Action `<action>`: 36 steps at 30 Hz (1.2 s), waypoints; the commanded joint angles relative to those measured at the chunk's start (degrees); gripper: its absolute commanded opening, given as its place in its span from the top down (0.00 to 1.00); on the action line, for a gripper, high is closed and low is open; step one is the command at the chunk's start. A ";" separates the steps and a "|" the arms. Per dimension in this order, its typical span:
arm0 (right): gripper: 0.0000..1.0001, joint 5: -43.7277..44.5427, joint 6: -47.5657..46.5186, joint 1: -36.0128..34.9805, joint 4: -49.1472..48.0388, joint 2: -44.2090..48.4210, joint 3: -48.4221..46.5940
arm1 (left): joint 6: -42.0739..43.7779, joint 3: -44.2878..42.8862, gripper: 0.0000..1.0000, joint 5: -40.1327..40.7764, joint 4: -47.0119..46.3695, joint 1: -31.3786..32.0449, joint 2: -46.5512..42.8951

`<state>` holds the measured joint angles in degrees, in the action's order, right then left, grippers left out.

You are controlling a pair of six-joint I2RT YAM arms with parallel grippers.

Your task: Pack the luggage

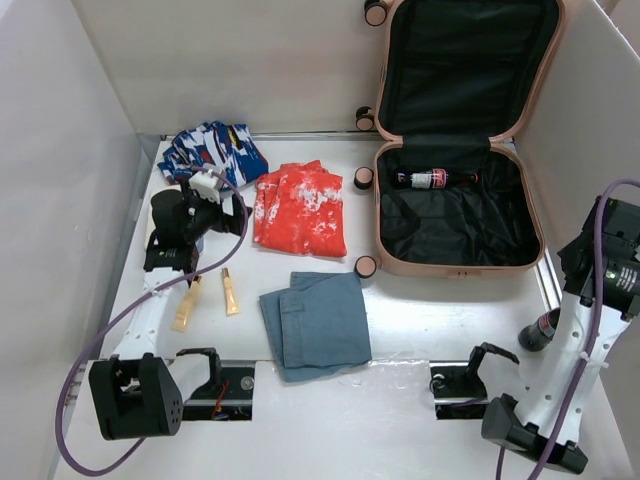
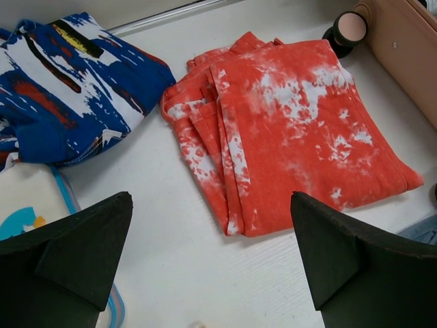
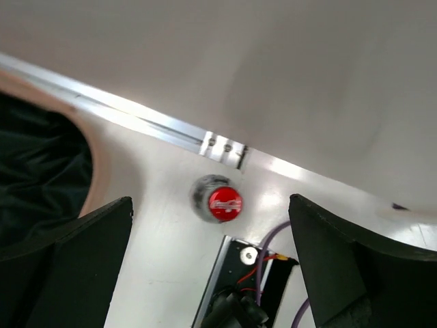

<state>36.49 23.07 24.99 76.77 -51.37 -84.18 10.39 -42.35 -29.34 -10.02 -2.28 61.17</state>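
Packing had barely begun: one bottle (image 1: 428, 180) lay in your luggage (image 1: 455, 262). Both sets of jaws stood wide, empty; your right gripper (image 3: 209, 219) hovered over a standing bottle (image 3: 224, 203), likely needing descent, then closure.

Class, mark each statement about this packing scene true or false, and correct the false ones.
1. A bottle lies inside the open suitcase. True.
2. The orange cloth is packed in the suitcase. False: it lies folded on the table, left of the suitcase.
3. The left tool and the right tool are open and hold nothing. True.
4. The denim garment lies on top of the orange cloth. False: it lies apart from it, nearer the arms.
5. A red-capped bottle stands on the table by the right arm. True.
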 commanded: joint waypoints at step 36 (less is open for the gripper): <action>0.13 1.74 3.92 5.59 -20.78 7.52 28.97 | 0.24 4.73 0.00 4.56 -0.70 3.25 -8.26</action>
<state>39.51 29.98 30.33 61.60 -44.31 -56.80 11.03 -38.48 -24.95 -8.97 0.78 54.35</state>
